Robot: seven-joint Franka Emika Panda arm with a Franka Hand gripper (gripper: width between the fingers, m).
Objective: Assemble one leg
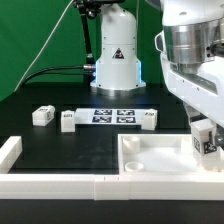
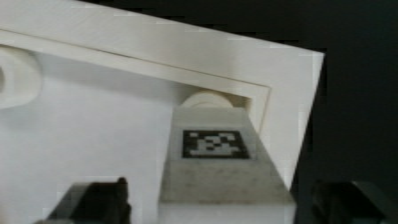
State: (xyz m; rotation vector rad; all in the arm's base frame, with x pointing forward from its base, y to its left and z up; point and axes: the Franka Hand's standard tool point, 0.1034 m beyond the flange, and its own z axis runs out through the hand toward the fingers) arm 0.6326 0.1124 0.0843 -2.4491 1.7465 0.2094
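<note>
One leg (image 1: 205, 144), a chunky white block with a square tag, stands upright in the near right corner of the large white tray-like part (image 1: 160, 158). My gripper (image 1: 203, 134) straddles it. In the wrist view the leg (image 2: 215, 145) fills the middle, its far end at the tray's corner (image 2: 107, 110). My gripper (image 2: 222, 206) is closed, and the dark fingers (image 2: 98, 200) grip each side of the leg. Three more legs lie on the black table: two at the left (image 1: 42, 116) (image 1: 68, 121) and one at the centre right (image 1: 148, 120).
The marker board (image 1: 112, 115) lies between the loose legs. A white rail (image 1: 60, 186) runs along the front of the table and turns up at the left (image 1: 9, 150). The robot's base (image 1: 116, 60) stands at the back with black cables on its left.
</note>
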